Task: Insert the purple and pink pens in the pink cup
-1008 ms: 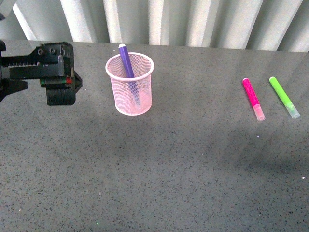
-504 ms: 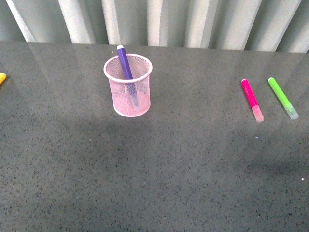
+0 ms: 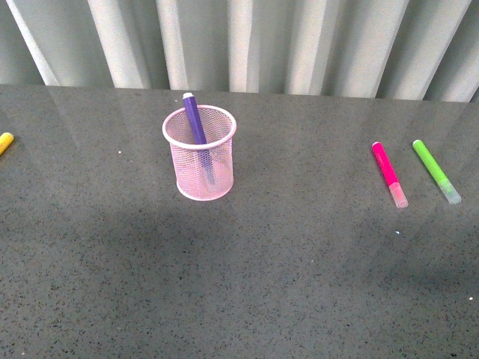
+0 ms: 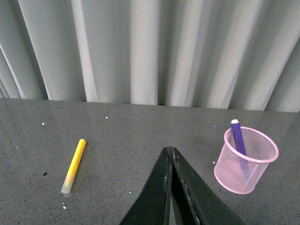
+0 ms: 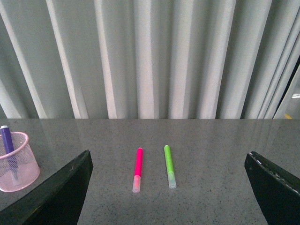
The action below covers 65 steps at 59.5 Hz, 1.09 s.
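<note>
i see a yellow marker far left on the tabletop; my left hand is clenched, empty; the purple pen leans inside the pink cup. well to the right the pink pen lies flat beside a green marker; my right hand is released, spread wide.

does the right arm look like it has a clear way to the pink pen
Probably yes: the right pincer is open wide and the pink pen lies flat on the table ahead of it, with nothing on top. The green pen lies beside it but apart, so aim matters.
</note>
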Each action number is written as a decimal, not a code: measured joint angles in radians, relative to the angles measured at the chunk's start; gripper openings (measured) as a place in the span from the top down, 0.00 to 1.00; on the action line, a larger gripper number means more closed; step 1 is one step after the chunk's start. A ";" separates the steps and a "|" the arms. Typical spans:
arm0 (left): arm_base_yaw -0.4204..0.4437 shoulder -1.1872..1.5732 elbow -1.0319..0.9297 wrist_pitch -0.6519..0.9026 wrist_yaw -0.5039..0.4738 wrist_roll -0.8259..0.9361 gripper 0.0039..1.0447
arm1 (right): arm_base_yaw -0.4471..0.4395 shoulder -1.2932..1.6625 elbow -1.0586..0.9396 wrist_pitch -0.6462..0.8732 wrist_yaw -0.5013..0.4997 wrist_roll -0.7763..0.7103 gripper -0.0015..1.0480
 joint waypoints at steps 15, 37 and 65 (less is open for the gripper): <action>0.000 -0.220 -0.014 -0.195 0.000 0.000 0.97 | 0.000 0.000 0.000 0.000 0.000 0.000 0.07; 0.000 -0.420 -0.015 -0.382 0.000 0.000 0.97 | 0.000 0.000 0.000 0.000 0.000 0.000 0.07; 0.000 -0.590 -0.015 -0.549 0.000 0.000 0.97 | 0.000 0.000 0.000 0.000 0.000 0.000 0.07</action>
